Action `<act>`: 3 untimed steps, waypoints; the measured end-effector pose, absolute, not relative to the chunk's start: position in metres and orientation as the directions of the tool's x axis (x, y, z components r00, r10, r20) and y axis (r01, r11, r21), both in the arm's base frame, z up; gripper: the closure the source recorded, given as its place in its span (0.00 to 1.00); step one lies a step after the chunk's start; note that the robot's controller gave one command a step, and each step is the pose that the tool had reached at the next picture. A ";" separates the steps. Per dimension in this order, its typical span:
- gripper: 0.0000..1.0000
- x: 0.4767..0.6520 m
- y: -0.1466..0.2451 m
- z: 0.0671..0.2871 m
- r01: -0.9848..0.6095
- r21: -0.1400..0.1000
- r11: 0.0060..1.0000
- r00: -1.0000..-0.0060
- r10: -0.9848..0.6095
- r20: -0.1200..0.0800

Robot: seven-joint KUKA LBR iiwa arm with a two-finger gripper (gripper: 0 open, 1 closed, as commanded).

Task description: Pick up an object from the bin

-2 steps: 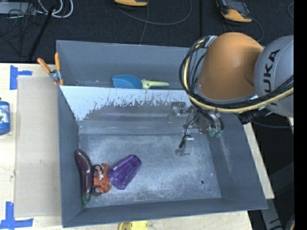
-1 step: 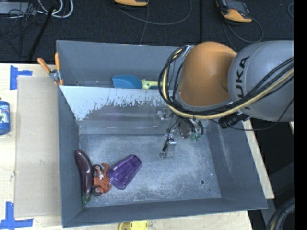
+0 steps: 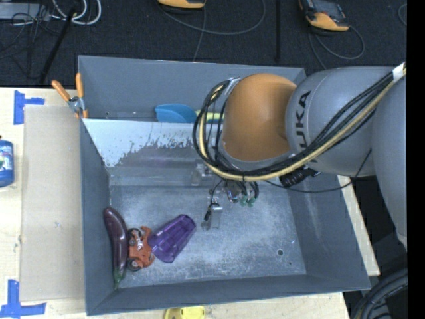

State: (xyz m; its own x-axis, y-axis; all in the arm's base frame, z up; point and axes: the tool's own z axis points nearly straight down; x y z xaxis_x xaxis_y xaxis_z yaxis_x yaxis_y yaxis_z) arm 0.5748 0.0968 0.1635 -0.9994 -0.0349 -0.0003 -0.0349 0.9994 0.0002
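Over the middle of the grey bin [image 3: 260,246], my gripper [image 3: 211,218] hangs low; I cannot tell whether its jaws are spread or pressed together.
Nearest it, to the near left, lies a translucent purple plastic piece [image 3: 172,238]. Left of that sits a small orange toy [image 3: 139,247], then a dark aubergine [image 3: 115,236] by the left wall. A blue thing [image 3: 176,113] rests against the far wall.

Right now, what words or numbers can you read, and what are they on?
"UKA": sideways on the grey arm; the start of the word seems cut off by its orange cover.
Blue thing left of the bin: its label is too blurred to read.
Purple toy and the things beside it in the bin: no writing that I can see.
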 end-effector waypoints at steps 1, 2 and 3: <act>0.00 0.557 0.096 0.102 -0.096 0.001 0.995 -0.995 -0.096 -0.004; 0.00 0.546 0.141 0.075 -0.239 -0.002 0.971 -0.971 -0.239 0.002; 1.00 0.541 0.158 0.071 -0.224 0.000 0.975 -0.975 -0.224 0.003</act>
